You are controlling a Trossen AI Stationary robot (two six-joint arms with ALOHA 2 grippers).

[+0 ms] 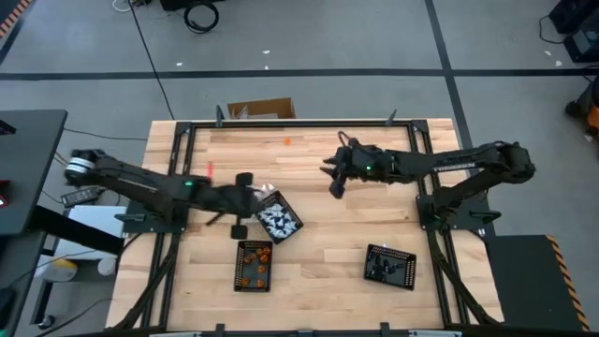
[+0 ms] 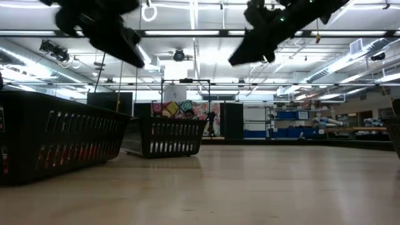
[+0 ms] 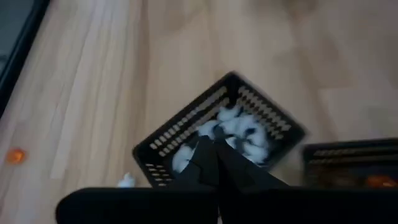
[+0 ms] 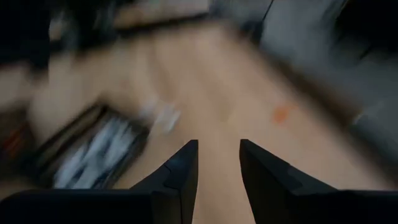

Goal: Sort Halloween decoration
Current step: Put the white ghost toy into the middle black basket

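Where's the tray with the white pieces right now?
In the high view, the tray of white pieces sits left of the table's centre, just beside the left gripper, above the tray of orange pieces.

My right gripper [image 4: 217, 163] hangs parted over the wooden table [image 4: 211, 112], a blurred tray of white pieces [image 4: 93, 155] ahead, one orange piece [image 4: 281, 112] apart.
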